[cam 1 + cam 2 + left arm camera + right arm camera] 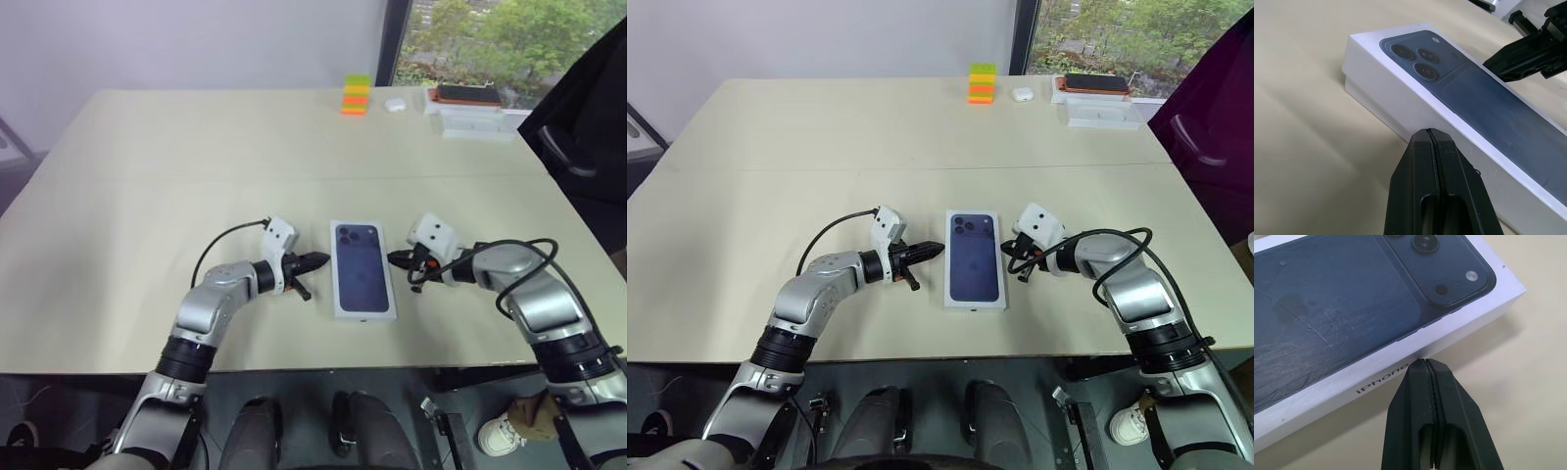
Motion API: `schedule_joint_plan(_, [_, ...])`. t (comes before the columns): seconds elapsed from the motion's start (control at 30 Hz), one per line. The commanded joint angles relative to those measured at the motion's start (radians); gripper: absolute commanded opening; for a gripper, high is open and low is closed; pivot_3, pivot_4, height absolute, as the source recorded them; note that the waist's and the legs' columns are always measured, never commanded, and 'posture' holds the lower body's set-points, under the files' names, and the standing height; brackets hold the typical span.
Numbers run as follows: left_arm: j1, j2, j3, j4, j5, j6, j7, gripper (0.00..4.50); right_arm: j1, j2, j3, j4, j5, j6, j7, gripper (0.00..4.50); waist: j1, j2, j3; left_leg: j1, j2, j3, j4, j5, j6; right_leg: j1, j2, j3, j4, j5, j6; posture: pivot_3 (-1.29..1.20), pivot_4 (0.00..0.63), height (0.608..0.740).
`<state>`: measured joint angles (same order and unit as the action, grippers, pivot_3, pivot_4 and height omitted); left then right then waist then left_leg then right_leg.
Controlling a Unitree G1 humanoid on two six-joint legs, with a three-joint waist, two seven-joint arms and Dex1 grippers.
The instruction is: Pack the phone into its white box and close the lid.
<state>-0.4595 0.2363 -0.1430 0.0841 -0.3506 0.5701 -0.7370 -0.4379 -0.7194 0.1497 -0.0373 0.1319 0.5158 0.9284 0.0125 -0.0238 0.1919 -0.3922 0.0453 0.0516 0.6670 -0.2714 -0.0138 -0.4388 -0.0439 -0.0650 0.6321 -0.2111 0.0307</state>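
Observation:
The lid [362, 266], white with a dark blue phone picture on top, sits shut on the white box [1376, 105] near the table's front edge. The phone itself is hidden. My left gripper [318, 261] is shut, and its tip points at the box's left long side, very close to the wall. My right gripper [394, 258] is also shut and points at the right long side near the "iPhone" lettering [1383, 377]. I cannot tell whether either tip touches the cardboard. Neither gripper holds anything.
At the far edge of the cream table [196, 176] stand a stack of coloured blocks [356, 95], a small white case [395, 103] and a clear box with a dark flat object on it [470, 108]. A dark chair [588, 127] stands at the right.

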Motion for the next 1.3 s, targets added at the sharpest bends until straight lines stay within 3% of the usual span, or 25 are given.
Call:
schedule_joint_plan(0.03, [-0.003, 0.004, 0.011, -0.027, -0.002, -0.021, -0.001, 0.00, -0.022, -0.003, -0.008, -0.010, -0.009, -0.031, -0.003, 0.01, 0.000, 0.000, 0.000, 0.000, 0.000, 0.000, 0.000, 0.000, 0.000, 0.000, 0.000, 0.000, 0.000, 0.000, 0.000, 0.00, 0.150, 0.740])
schedule_joint_plan(0.17, [-0.056, 0.006, 0.083, -0.030, -0.037, -0.027, 0.018, 0.00, -0.100, 0.018, -0.106, 0.028, 0.070, -0.002, -0.012, 0.01, -0.002, 0.000, 0.000, 0.000, 0.000, 0.000, 0.000, 0.000, 0.000, 0.000, 0.000, 0.000, 0.000, 0.000, 0.000, 0.00, 0.150, 0.740])
schedule_joint_plan(0.37, [-0.169, -0.037, 0.091, 0.054, -0.023, -0.067, 0.025, 0.00, -0.185, 0.083, -0.113, 0.045, 0.102, 0.016, -0.036, 0.01, 0.001, 0.000, 0.000, 0.000, 0.000, 0.000, 0.000, 0.000, 0.000, 0.000, 0.000, 0.000, 0.000, 0.000, 0.000, 0.00, 0.150, 0.740])
schedule_joint_plan(0.63, [-0.238, -0.085, 0.010, 0.275, 0.076, -0.181, -0.008, 0.00, -0.197, 0.153, -0.027, 0.148, -0.007, -0.069, -0.113, 0.01, 0.000, 0.000, 0.000, -0.002, -0.003, 0.001, 0.001, 0.000, 0.000, 0.000, -0.003, 0.000, -0.001, 0.000, 0.001, 0.00, 0.150, 0.740])
schedule_joint_plan(0.77, [-0.213, -0.039, -0.093, 0.314, 0.173, -0.200, -0.056, 0.00, -0.088, 0.099, 0.084, 0.122, -0.091, -0.105, -0.061, 0.01, 0.003, 0.002, -0.001, -0.003, -0.002, 0.000, -0.001, 0.000, 0.000, -0.002, -0.002, -0.001, 0.000, -0.001, 0.002, 0.00, 0.150, 0.740])
schedule_joint_plan(1.3, [-0.009, 0.152, -0.110, -0.033, 0.066, -0.059, -0.306, 0.00, 0.098, -0.077, -0.017, -0.176, 0.169, 0.074, 0.197, 0.01, 0.000, 0.004, -0.003, 0.002, 0.000, -0.002, 0.000, 0.000, 0.000, 0.003, -0.001, -0.001, -0.001, -0.001, 0.002, 0.00, 0.150, 0.740])
